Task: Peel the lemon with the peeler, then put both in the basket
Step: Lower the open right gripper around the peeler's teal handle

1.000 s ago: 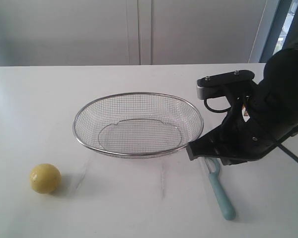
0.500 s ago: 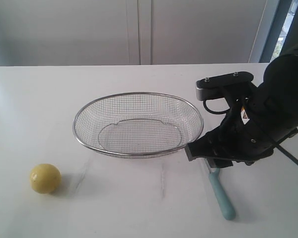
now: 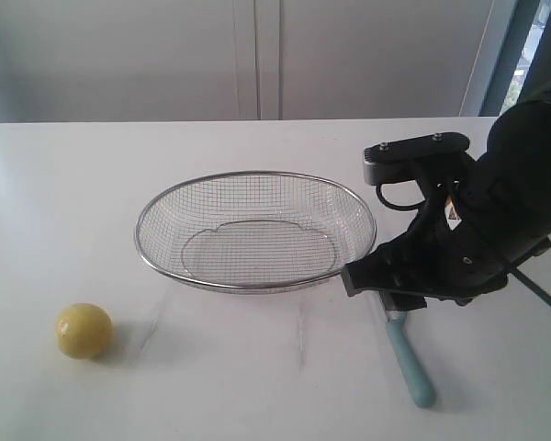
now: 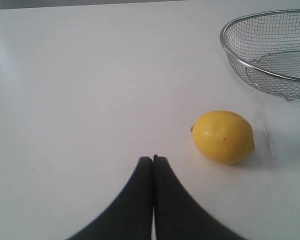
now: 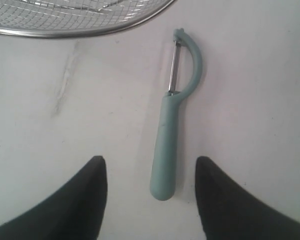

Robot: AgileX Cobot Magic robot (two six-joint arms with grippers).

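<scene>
The yellow lemon [image 3: 84,330] lies on the white table at the front left, apart from the wire mesh basket [image 3: 254,288]. In the left wrist view the lemon [image 4: 223,136] sits off to one side of my left gripper [image 4: 153,158], whose fingers are pressed together with nothing between them; the basket [image 4: 270,50] lies beyond. The pale teal peeler [image 3: 409,360] lies flat near the basket's right end. My right gripper [image 3: 386,289] hovers over it. In the right wrist view the right gripper [image 5: 150,160] stands open, straddling the end of the peeler's handle [image 5: 166,150] without touching it.
The basket's rim [image 5: 65,33] runs close past the peeler's head. The white tabletop [image 3: 257,386] ends at a grey wall behind. The left arm does not show in the exterior view.
My right gripper has gone from shut to half open above the peeler, and the arm has shifted slightly. Lemon, basket and peeler have not moved.
</scene>
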